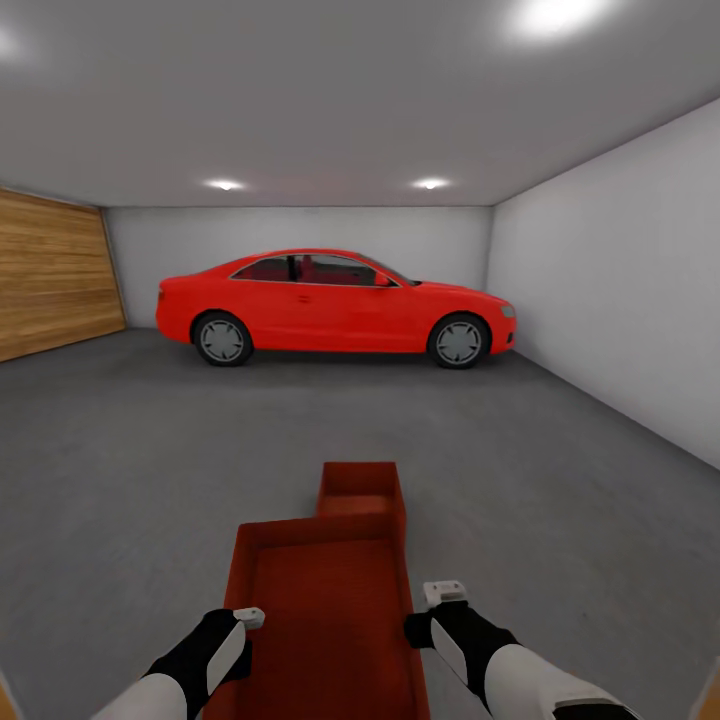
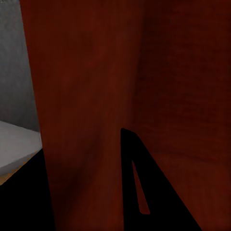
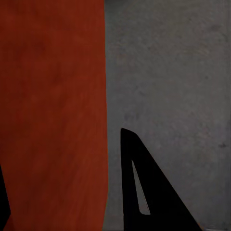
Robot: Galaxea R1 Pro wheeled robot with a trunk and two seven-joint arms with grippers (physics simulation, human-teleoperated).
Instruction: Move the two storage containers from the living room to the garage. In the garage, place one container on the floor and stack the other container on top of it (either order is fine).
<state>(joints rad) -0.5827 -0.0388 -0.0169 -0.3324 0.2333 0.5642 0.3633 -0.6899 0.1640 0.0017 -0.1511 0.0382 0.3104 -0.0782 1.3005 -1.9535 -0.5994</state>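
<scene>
Garage interior, head view. One storage container, the near box (image 1: 325, 610), fills the lower centre of the frame, held between the left gripper (image 1: 243, 622) at its left wall and the right gripper (image 1: 432, 612) at its right wall. The second storage container, the far box (image 1: 362, 490), sits just above it in the frame, on the grey concrete floor (image 1: 560, 500), its near end hidden behind the near box's far rim. A red car (image 1: 335, 305) stands across the upper middle, before the white back wall (image 1: 300, 235).

Both wrist views show a smooth red wall against one dark finger (image 2: 144, 192) (image 3: 144, 192); each set of jaws appears to pinch a side wall, though the opposite finger is barely seen.

Judgement: the box looks rigid, hollow and light, with smooth walls that could slip. Its width favours a two-handed hold at the mid-length of the long rims, kept level.
</scene>
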